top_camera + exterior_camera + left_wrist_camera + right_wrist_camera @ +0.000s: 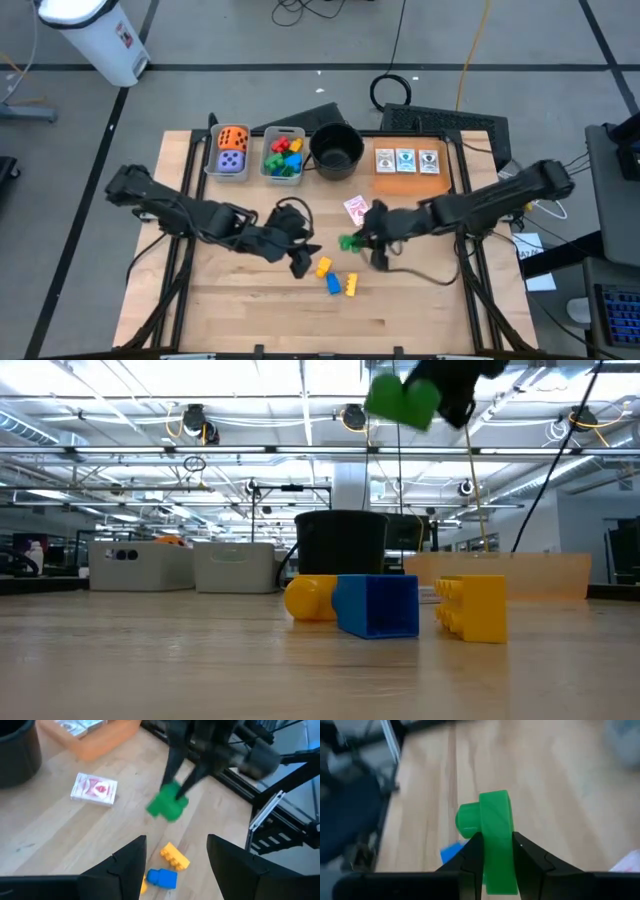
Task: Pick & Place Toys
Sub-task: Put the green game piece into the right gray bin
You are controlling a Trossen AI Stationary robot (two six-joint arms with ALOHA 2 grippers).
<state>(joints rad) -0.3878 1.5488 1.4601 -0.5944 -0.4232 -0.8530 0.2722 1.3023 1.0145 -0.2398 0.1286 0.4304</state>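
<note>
Item: green plastic block (495, 837), studded, one round peg projecting to the side. Location: clamped between the two fingers of the right gripper (352, 242), carried clear above the table. The fingers close on the block's flat opposite faces, the peg left free beyond the fingertips. Handling, by judgement: light, rigid, smooth-sided; likely to slip or twist if pinched on the peg or a corner, so the flat faces are the proper hold. Not fragile.

Item: left gripper (175, 862), fingers spread apart and empty. Just ahead of its fingertips on the table lie a yellow block (175, 856) and a blue block (161, 878); a second yellow block (472, 608) stands beside the blue one in the low view. A picture card (94, 789) lies farther off.

Surface: pale wooden tabletop (240, 310), flat, matt, fair footing for small blocks.

Far edge: two grey bins (283, 176) holding dice and blocks, a round black pot (336, 150), an orange tray (405, 181) with three cards.

Room: open industrial hall, ceiling trusses and lamps, cables on grey floor.
</note>
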